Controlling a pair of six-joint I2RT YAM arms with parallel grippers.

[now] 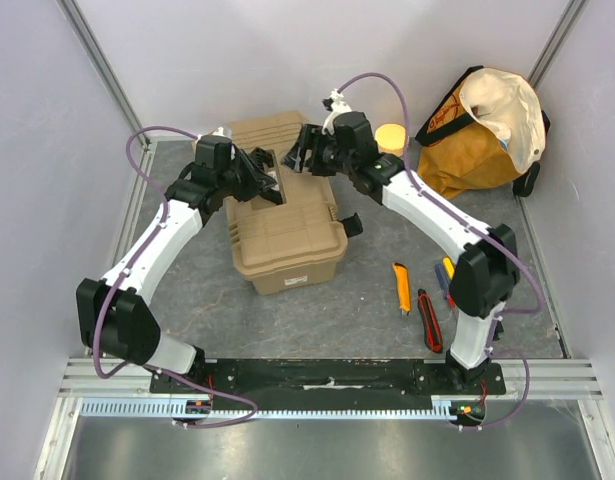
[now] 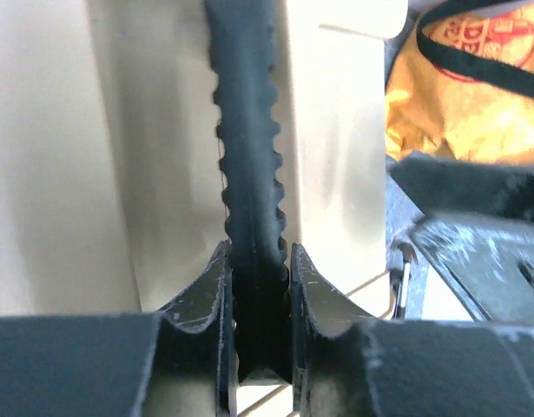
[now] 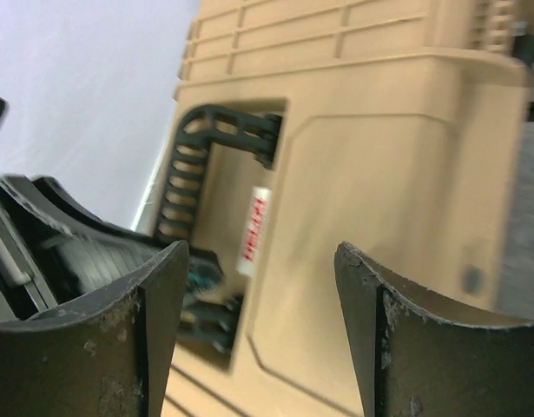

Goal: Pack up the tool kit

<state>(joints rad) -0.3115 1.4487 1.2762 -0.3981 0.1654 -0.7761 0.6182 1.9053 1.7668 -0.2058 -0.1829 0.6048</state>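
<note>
The tan tool kit [image 1: 287,235] lies closed on the grey table, left of centre. Its ribbed black handle [image 2: 247,130] runs upward in the left wrist view, and my left gripper [image 2: 256,252] is shut on it, one finger on each side. From above, the left gripper [image 1: 270,185] sits over the box's far half. My right gripper [image 1: 295,155] hovers open just beyond it, near the box's far end. In the right wrist view the right gripper [image 3: 262,252] holds nothing, and the tool kit [image 3: 379,174], its handle [image 3: 184,174] and red-white label [image 3: 253,228] lie past the fingers.
An orange-yellow cloth bag [image 1: 482,125] stands at the back right, with a round yellow object [image 1: 389,137] beside it. A yellow utility knife [image 1: 401,288], a red-handled tool [image 1: 429,320] and a blue-yellow tool [image 1: 445,275] lie near the right arm's base. Grey walls enclose the table.
</note>
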